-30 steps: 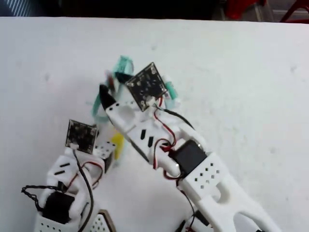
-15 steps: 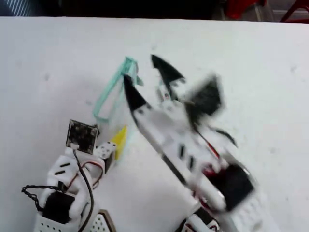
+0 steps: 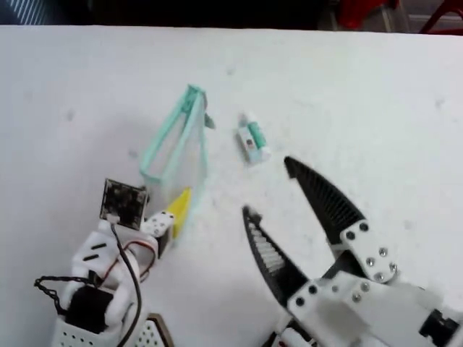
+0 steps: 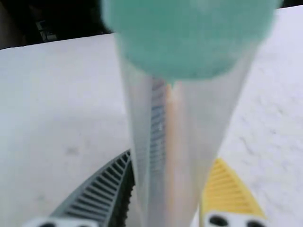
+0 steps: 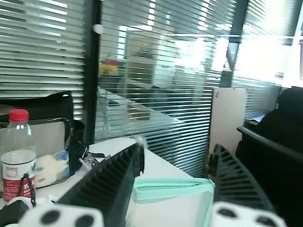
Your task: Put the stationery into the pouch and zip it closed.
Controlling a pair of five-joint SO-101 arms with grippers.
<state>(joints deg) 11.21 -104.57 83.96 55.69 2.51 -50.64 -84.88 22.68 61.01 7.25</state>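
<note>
Pouch (image 3: 176, 150): clear plastic, mint-green trim and zip, standing on edge on white counter (image 3: 376, 94), top edges spread apart. Left hand (image 4: 173, 163) clamped on pouch's near end, grey and yellow fingers either side. Small white-and-green stationery piece (image 3: 251, 140) lies on counter near pouch, not touching. Right hand (image 3: 269, 186): black fingers spread wide, near that piece.

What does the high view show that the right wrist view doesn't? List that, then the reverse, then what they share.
High view's own: the green-and-white stationery piece lying on the table, and the left claw shut on the pouch. Right wrist view's own: a red-capped bottle, a black bag and window blinds. Shared: the teal-edged pouch and the open right claw.
</note>
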